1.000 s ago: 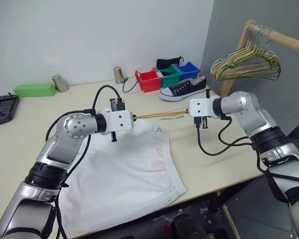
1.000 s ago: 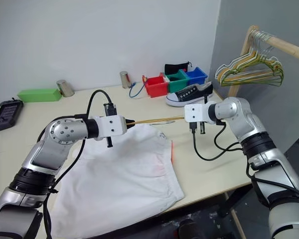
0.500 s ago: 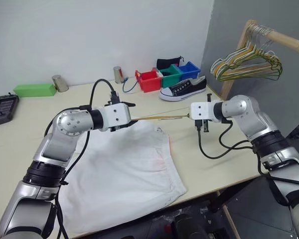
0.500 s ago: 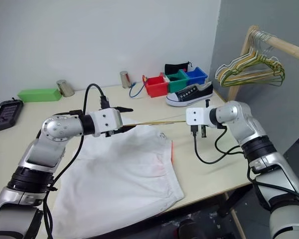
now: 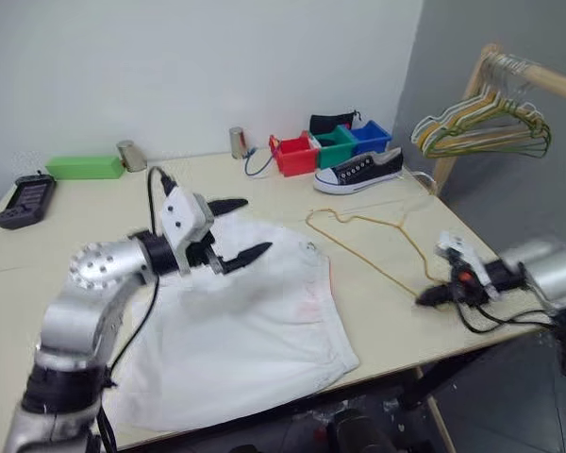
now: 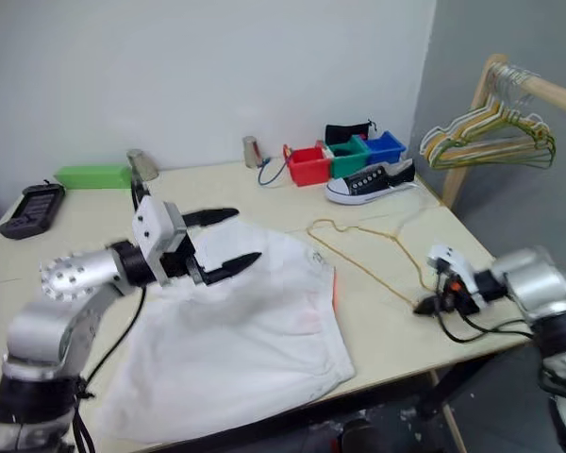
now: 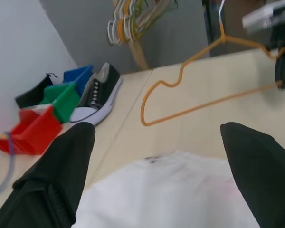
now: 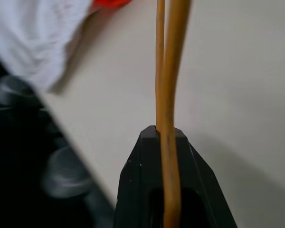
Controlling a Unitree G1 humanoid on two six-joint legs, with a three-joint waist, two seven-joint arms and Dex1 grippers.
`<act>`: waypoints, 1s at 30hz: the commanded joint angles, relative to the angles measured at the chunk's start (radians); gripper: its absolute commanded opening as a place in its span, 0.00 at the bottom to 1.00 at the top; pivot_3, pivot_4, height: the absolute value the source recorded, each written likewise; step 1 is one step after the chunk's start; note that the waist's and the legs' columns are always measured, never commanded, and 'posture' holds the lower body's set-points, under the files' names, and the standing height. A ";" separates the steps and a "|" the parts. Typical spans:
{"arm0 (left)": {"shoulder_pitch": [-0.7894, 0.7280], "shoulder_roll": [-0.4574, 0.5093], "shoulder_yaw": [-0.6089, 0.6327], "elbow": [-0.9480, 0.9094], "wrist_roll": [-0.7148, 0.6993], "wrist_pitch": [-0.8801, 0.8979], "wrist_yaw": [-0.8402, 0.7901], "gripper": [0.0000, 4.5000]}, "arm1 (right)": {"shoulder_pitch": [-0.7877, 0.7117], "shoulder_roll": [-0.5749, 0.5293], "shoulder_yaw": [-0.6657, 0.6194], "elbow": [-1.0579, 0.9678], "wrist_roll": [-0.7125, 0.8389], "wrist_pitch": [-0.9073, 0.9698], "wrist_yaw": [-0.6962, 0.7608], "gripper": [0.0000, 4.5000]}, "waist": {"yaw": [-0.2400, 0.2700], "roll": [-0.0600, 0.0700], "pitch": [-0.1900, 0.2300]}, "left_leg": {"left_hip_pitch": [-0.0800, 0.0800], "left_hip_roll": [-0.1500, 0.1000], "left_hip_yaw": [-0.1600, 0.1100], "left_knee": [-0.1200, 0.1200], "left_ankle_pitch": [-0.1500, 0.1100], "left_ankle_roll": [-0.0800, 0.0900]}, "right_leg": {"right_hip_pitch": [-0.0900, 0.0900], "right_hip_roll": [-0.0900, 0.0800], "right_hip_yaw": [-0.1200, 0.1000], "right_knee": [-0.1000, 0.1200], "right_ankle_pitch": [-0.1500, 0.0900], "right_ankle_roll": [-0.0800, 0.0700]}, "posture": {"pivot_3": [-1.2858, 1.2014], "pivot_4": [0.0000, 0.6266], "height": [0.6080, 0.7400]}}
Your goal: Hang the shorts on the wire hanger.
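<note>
Lying flat on the counter, the shorts sit directly beneath the left gripper's spread, empty fingers. Beyond them, the hanger is clamped at one corner in the right gripper's closed fingers.

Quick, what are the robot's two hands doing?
Left gripper: open, holding nothing.
Right gripper: shut on the wire hanger.
</note>
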 commanded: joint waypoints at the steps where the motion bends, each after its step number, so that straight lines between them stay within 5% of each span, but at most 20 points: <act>1: 0.179 -0.015 0.054 -0.210 -0.104 0.110 0.083 1.00 | 0.079 -0.096 0.012 -0.112 0.162 0.181 0.082 0.00 | 0.000 0.001 0.000 | 0.000 0.000 0.001 -0.001 0.000 0.000 | -0.001 0.000 0.001 0.000 0.000 0.000 | 0.45 0.06 1.00; 10: 0.570 -0.001 0.056 -0.365 -0.090 0.073 0.074 1.00 | 0.345 -0.232 0.007 -0.243 0.345 0.305 0.051 0.00 | 0.028 0.000 0.000 | 0.002 0.002 0.003 0.000 -0.003 0.003 | 0.002 0.002 0.001 -0.001 -0.006 -0.008 | 0.46 0.08 1.00; 15: 0.590 -0.006 0.059 -0.385 -0.125 0.087 0.097 1.00 | 0.446 -0.255 -0.016 -0.283 0.389 0.275 0.020 0.00 | 0.039 -0.003 0.003 | 0.002 0.002 0.004 0.000 -0.003 0.003 | 0.002 0.002 0.001 -0.003 -0.007 -0.008 | 0.46 0.09 1.00; 30: 0.553 0.037 0.033 -0.350 -0.105 0.068 0.086 1.00 | 0.381 -0.137 -0.074 -0.344 0.544 0.381 -0.062 0.00 | 0.036 -0.006 0.016 | 0.000 0.004 0.005 -0.001 -0.005 0.002 | 0.000 0.004 0.001 -0.004 -0.007 -0.008 | 0.45 0.11 1.00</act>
